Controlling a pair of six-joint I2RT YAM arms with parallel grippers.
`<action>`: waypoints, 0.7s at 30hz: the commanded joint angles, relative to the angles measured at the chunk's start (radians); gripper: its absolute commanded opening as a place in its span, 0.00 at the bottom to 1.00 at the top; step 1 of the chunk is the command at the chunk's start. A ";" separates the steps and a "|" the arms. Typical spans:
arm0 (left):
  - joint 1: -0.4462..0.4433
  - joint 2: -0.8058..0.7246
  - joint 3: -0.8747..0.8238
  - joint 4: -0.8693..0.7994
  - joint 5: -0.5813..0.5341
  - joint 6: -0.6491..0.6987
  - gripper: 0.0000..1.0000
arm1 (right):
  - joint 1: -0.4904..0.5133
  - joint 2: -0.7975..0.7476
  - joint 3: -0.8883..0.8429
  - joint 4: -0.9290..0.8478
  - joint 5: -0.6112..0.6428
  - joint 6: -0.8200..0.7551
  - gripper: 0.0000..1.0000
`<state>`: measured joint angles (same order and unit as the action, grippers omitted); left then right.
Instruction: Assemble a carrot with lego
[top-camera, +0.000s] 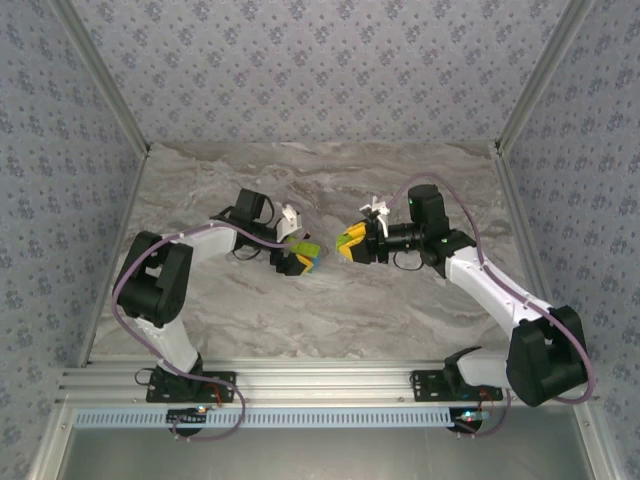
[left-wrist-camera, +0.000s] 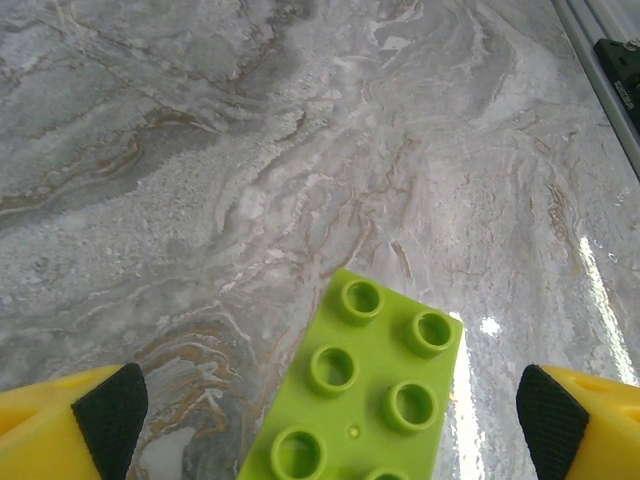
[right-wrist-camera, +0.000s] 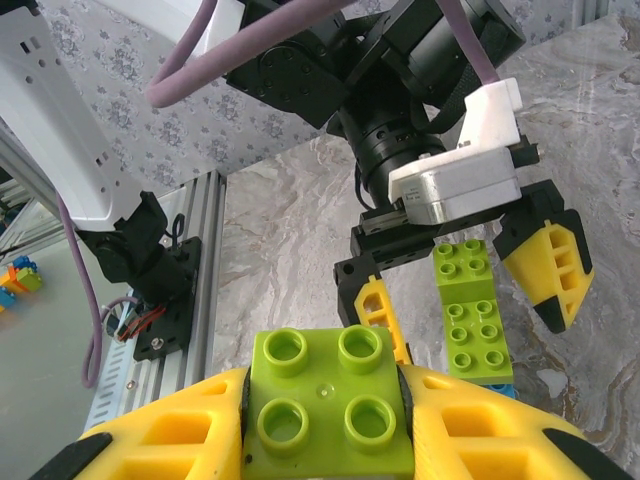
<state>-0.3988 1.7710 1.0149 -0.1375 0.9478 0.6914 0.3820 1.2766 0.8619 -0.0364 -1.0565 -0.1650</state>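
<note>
The carrot (top-camera: 306, 252), a partial stack of lime-green bricks (right-wrist-camera: 468, 300) with a light blue brick (right-wrist-camera: 495, 383) at its near end, lies at the table's middle. My left gripper (top-camera: 302, 256) straddles it and stands open. Its yellow fingers (right-wrist-camera: 552, 262) stay clear of the stack on both sides. In the left wrist view the lime studded face (left-wrist-camera: 370, 390) shows between the widely spread pads (left-wrist-camera: 108, 412). My right gripper (top-camera: 350, 243) is shut on a lime-green 2x2 brick (right-wrist-camera: 322, 395), held with its studs towards the wrist, a short way right of the stack, facing the left gripper.
A marble-patterned table (top-camera: 330, 310) is bounded by patterned walls on three sides. An aluminium rail (top-camera: 320, 382) with the arm bases runs along the near edge. Some loose coloured bricks (right-wrist-camera: 15, 278) lie beyond the rail, off the table.
</note>
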 joint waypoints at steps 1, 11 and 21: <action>-0.011 0.011 0.027 -0.076 -0.004 0.031 0.97 | 0.005 0.008 0.022 -0.009 -0.023 0.002 0.28; -0.061 0.042 0.027 -0.108 -0.063 0.031 0.90 | 0.007 0.005 0.019 -0.009 -0.026 0.002 0.28; -0.052 0.038 0.014 -0.064 -0.050 -0.006 0.89 | 0.007 0.005 0.012 -0.008 -0.030 0.001 0.28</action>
<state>-0.4576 1.8050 1.0203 -0.2127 0.8742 0.6910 0.3847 1.2774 0.8619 -0.0360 -1.0565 -0.1650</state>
